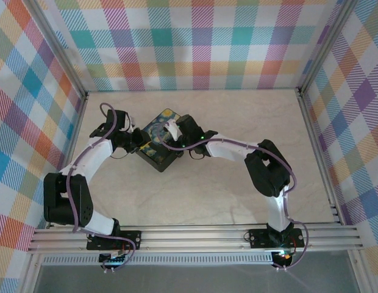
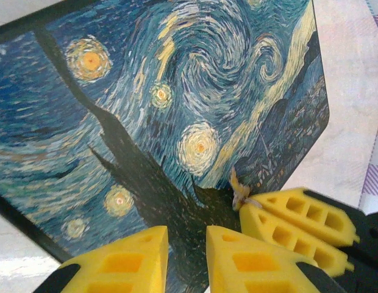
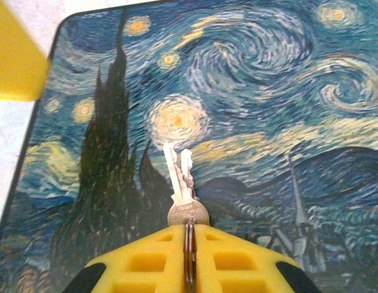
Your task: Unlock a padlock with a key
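Observation:
My right gripper is shut on the key. It pinches the ring and round head, and two slim silvery blades stick out ahead over the starry-night lid of the black box. In the left wrist view the key pokes out from the right gripper's yellow fingers. My left gripper hangs over the lid's near edge, its jaws a narrow gap apart with nothing seen between them. From above, the left gripper and the right gripper meet over the box. The padlock is hidden.
The box sits at the middle back of the pale tabletop. Checked walls and metal rails close in the back and both sides. One yellow finger of the left gripper shows at the lid's corner.

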You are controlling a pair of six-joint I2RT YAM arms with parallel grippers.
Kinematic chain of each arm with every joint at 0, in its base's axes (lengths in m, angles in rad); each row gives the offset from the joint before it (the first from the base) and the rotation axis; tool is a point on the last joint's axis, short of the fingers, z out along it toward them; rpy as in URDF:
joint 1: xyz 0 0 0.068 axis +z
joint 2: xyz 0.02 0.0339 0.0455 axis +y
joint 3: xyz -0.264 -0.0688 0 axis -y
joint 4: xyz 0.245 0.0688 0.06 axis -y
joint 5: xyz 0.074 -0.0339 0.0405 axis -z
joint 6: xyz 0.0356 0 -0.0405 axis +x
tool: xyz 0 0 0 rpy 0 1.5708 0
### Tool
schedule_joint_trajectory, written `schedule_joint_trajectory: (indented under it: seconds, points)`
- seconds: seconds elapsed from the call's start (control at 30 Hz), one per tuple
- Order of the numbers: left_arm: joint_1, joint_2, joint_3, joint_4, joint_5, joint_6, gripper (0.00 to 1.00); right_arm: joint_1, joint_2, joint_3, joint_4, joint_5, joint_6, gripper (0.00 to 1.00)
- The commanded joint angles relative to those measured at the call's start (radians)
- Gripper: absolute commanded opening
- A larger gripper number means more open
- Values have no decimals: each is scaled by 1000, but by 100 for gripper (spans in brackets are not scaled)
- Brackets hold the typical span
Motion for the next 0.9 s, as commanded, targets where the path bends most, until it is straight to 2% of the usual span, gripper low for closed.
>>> schedule_joint_trajectory:
  seconds: [0.0, 0.27, 0.47, 0.87]
  points:
    - [-14, 28, 1, 63, 47, -48, 23, -7, -46, -34, 30, -76, 19, 11]
    - [-35, 67, 16, 127, 78, -112, 26, -16, -68, -53, 65, -120, 44, 11]
    - [-61, 105, 35, 123, 45, -119, 26, -16, -70, -52, 68, -125, 53, 11]
    - [-50, 99, 92, 57, -27, -107, 27, -17, -30, 17, -31, -79, 7, 29]
